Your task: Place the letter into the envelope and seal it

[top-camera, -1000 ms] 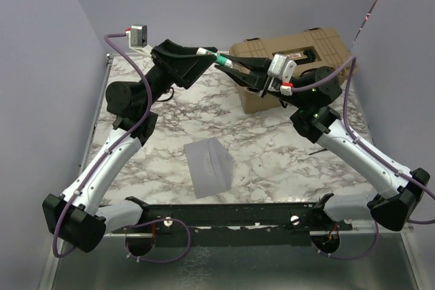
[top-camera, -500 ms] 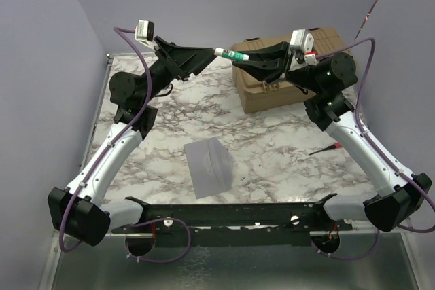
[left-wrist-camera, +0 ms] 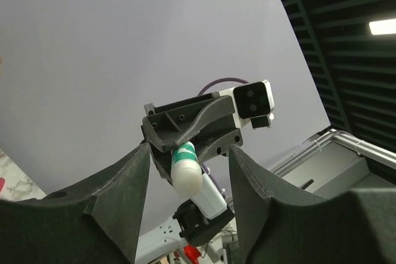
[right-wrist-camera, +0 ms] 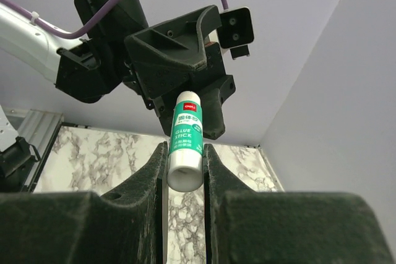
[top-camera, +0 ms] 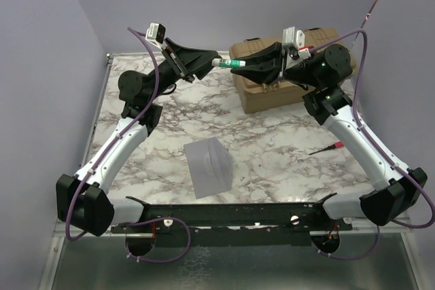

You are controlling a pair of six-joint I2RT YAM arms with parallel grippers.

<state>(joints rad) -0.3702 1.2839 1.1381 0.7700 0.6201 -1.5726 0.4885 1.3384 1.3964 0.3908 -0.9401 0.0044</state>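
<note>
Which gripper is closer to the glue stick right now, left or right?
Right. The right gripper is shut on the glue stick, holding it up in the air. The left gripper faces it, its open fingers on either side of the stick's other end, with gaps showing.

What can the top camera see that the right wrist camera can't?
Only the top camera shows the envelope lying on the table, the brown box and a red-handled tool. Only the right wrist camera shows the words on the glue stick, pinched in the right end effector. Both show the glue stick, the left end effector at its other end, and the marble table.
</note>
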